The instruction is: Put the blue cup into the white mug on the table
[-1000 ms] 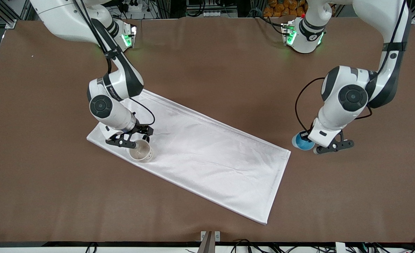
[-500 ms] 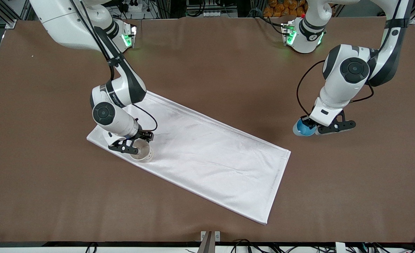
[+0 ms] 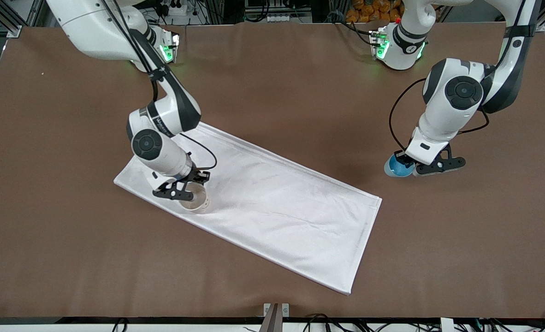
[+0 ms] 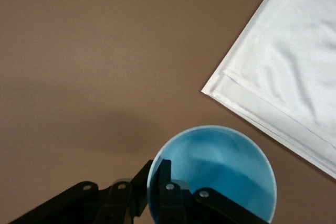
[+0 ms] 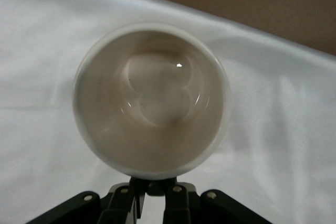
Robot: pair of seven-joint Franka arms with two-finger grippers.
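My left gripper [image 3: 410, 168] is shut on the rim of the blue cup [image 3: 396, 168], one finger inside and one outside. It holds the cup upright above the bare table [image 3: 272, 83], just off the cloth's corner at the left arm's end. The cup [image 4: 220, 166] and gripper [image 4: 157, 182] also show in the left wrist view. My right gripper [image 3: 185, 189] is shut on the rim of the white mug [image 3: 198, 201]. The mug is upright and empty, on or just above the cloth. In the right wrist view the mug [image 5: 152, 98] fills the middle above the gripper [image 5: 153, 188].
A long white cloth [image 3: 277, 207] lies slantwise across the middle of the table, from the right arm's end toward the front camera. Its corner [image 4: 294, 66] shows in the left wrist view, and it lies under the mug [image 5: 283, 119].
My left gripper has moved the blue cup a little way over the table. My right gripper has shifted with the white mug a little along the cloth toward the left arm's end.
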